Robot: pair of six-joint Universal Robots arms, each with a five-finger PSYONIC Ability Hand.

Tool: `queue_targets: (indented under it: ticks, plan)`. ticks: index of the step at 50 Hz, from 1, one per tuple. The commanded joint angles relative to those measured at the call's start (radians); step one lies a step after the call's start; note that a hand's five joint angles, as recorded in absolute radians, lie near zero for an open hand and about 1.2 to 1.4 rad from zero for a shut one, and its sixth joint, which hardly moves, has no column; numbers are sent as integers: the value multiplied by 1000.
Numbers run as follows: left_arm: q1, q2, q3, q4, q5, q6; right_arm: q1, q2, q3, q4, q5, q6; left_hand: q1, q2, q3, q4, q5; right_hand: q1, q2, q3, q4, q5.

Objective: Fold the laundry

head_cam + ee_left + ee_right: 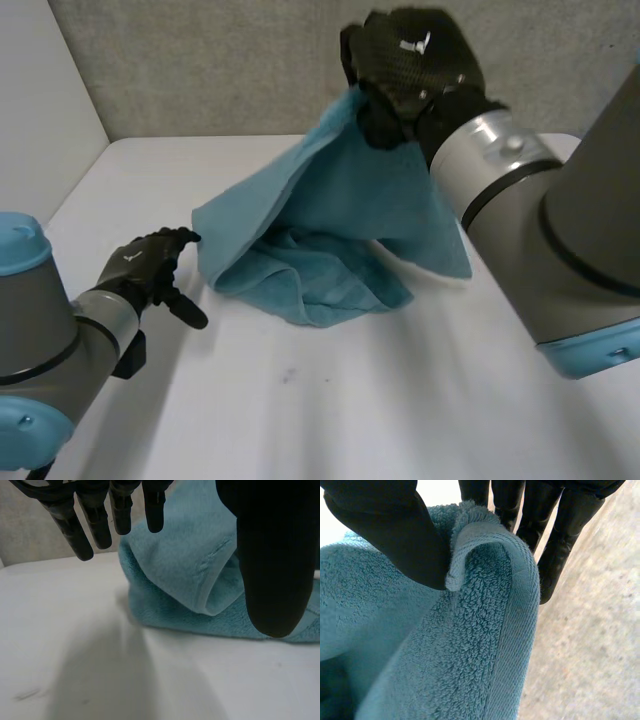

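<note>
A blue towel (340, 215) hangs from my right hand (410, 60), which is raised high at the back and pinches one corner. In the right wrist view the thumb (385, 535) presses the towel's hemmed edge (520, 580) against the fingers. The towel's lower part lies bunched on the white table (330, 400). My left hand (150, 265) hovers low over the table just beside the towel's near left edge, fingers straight and holding nothing. In the left wrist view the towel (190, 570) lies just beyond the fingertips (85, 540).
A grey wall (200, 60) stands behind the table and a white panel (40, 110) closes the left side. My right arm (560, 230) reaches across the table's right half.
</note>
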Motion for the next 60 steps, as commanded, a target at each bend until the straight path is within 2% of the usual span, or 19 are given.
queue_targets:
  ticks: [1, 9, 15, 17, 25, 28, 31, 32, 34, 38, 41, 42, 45, 49, 50, 54, 57, 60]
  plan:
    - [-29, -69, 46, 89, -42, -89, 1, -71, -14, 7, 2, 6, 5, 24, -4, 21, 22, 432, 223, 216, 203, 242]
    - [-84, -141, 123, 86, -50, -218, 13, -106, -10, 7, 3, 8, 49, 68, 41, 65, 66, 432, 223, 216, 203, 242]
    - [-124, -157, 141, 87, -46, -239, 12, -114, -11, 7, 5, 8, 49, 68, 41, 65, 66, 432, 223, 216, 203, 242]
    - [-163, -161, 146, 87, -46, -246, 12, -114, -16, 7, 6, 8, 49, 68, 41, 65, 66, 432, 223, 216, 203, 242]
    - [-199, -195, 198, 107, -56, -261, 13, -125, -16, 7, 6, 12, 70, 89, 61, 86, 86, 432, 223, 216, 203, 242]
    - [-207, -230, 239, 113, -63, -261, 12, -137, -11, 9, 6, 14, 175, 194, 166, 191, 192, 432, 223, 216, 203, 242]
    - [-209, -288, 301, 118, -98, -261, 3, -151, -5, 12, 8, 14, 512, 531, 503, 528, 529, 432, 223, 216, 203, 242]
    - [-209, -289, 301, 118, -99, -261, -5, -155, -1, 14, 8, 14, 513, 532, 504, 529, 530, 432, 223, 216, 203, 242]
    - [-209, -336, 351, 120, -158, -258, -6, -161, 4, 14, 9, 14, 1155, 1174, 1147, 1172, 1172, 432, 223, 216, 203, 242]
    - [-206, -332, 377, 109, -215, -243, -31, -175, 35, 10, 11, 12, 1159, 1178, 1150, 1175, 1175, 432, 223, 216, 203, 242]
    - [-193, -302, 374, 106, -217, -238, -83, -177, 53, 10, 8, 3, 1159, 1178, 1150, 1175, 1175, 432, 223, 216, 203, 242]
    - [-178, -167, 367, 97, -205, -212, -127, -177, 65, 13, 3, 0, 1159, 1178, 1150, 1175, 1175, 432, 223, 216, 203, 242]
    - [-141, -56, 364, 66, -174, -155, -187, -177, 81, 17, -3, -1, 1159, 1178, 1150, 1175, 1175, 432, 223, 216, 203, 242]
    - [-78, 99, 387, -5, -57, -1, -249, -175, 98, 44, -24, -1, 1159, 1178, 1150, 1175, 1175, 432, 223, 216, 203, 242]
    - [-74, 151, 408, -29, -1, 56, -258, -175, 107, 56, -41, -1, 1159, 1178, 1150, 1175, 1175, 432, 223, 216, 203, 242]
    - [-57, 225, 483, -95, 94, 136, -266, -172, 122, 76, -70, -1, 1159, 1178, 1150, 1175, 1175, 432, 223, 216, 203, 242]
    - [-48, 216, 528, -130, 108, 139, -269, -162, 151, 86, -84, -3, 1159, 1178, 1150, 1175, 1175, 432, 223, 216, 203, 242]
    - [-26, 126, 564, -187, 113, 153, -267, -151, 174, 80, -86, -4, 1159, 1178, 1150, 1175, 1175, 432, 223, 216, 203, 242]
